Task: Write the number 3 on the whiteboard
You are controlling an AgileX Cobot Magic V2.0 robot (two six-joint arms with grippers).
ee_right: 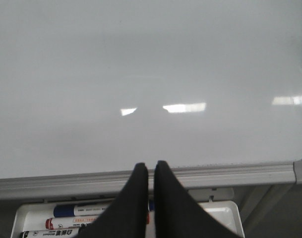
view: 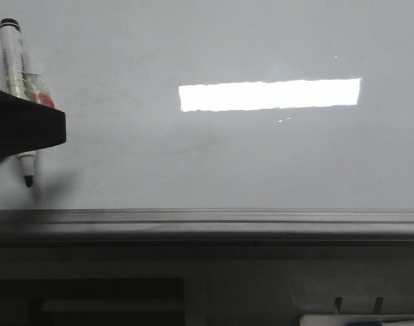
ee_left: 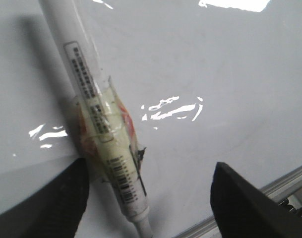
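The whiteboard (view: pixel 261 163) fills the front view, with a bright rectangular reflection and a grey bottom rail (view: pixel 207 224). No number 3 shows on it; only a faint smudge is there. A white marker (view: pixel 18 81) with a black cap end and black tip stands at the far left, tip down against the board. It is bound with clear tape to a red thing against the board, at my left gripper (ee_left: pixel 150 166), whose jaws stand wide apart; the marker (ee_left: pixel 101 129) is between them, nearer the left one. My right gripper (ee_right: pixel 150 166) is shut and empty, in front of the whiteboard (ee_right: pixel 151 74) rail.
A white tray (ee_right: pixel 225 213) below the rail holds a blue (ee_right: pixel 84 209), a red (ee_right: pixel 66 222) and a black-lettered marker, under my right gripper. The tray's edge (view: pixel 356 319) shows at the front view's lower right. The board's right frame corner (ee_right: pixel 300 171) is near.
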